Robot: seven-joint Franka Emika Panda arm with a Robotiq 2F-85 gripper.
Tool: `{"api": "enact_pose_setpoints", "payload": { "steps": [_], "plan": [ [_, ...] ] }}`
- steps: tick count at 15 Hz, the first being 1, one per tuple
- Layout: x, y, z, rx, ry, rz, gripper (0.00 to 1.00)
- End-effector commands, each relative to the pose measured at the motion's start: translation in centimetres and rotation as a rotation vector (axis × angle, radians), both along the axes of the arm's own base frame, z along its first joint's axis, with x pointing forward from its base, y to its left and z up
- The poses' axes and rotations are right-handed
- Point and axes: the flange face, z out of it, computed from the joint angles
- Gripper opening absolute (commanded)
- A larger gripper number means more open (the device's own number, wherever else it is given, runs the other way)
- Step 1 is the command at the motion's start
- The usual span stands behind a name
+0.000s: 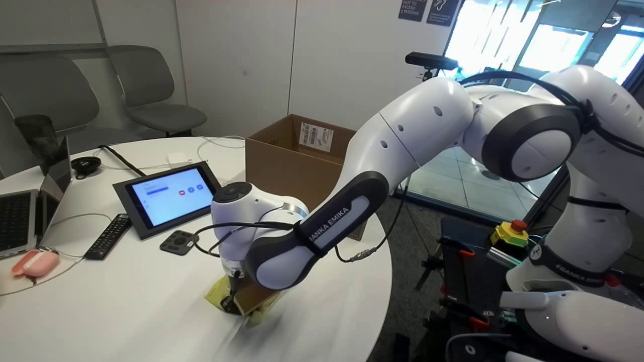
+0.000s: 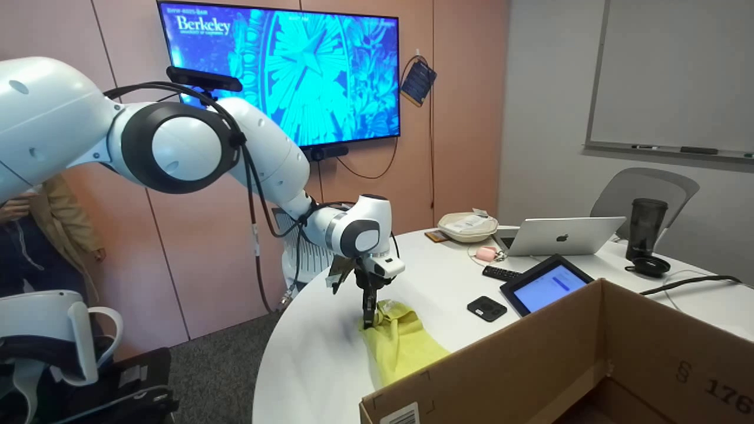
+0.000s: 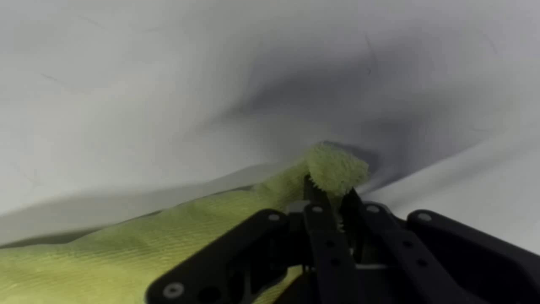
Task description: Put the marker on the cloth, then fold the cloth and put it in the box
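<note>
Fingers [image 3: 320,223] pinch a bit of yellow cloth [image 2: 406,348], which looks partly folded. I can't see the marker; maybe it's tucked in. The cloth lies on the bench [image 2: 318,359] outside the box [image 1: 291,168], so boxing it is left.

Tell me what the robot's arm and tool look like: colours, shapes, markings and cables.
The arm is white with smooth, rounded segments, dark rings at some joints and white "FRANKA EMIKA" lettering. Black cables run along it. The tool is black, with slim fingers and grey round screw heads.
</note>
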Motion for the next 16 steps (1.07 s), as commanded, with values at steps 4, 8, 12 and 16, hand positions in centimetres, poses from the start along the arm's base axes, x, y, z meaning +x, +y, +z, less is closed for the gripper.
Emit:
{"api": "enact_pose_setpoints", "payload": {
  "steps": [4, 8, 12, 16],
  "plan": [
    [0.3, -1.0, 3.8, 0.154, -0.019, 0.010, 0.09],
    [0.3, -2.9, 7.4, 0.212, -0.080, -0.008, 0.07],
    [-0.6, -5.4, 9.0, 0.224, -0.093, -0.053, 0.06],
    [-2.3, -8.2, 10.1, 0.228, -0.105, -0.130, 0.08]
  ]
}}
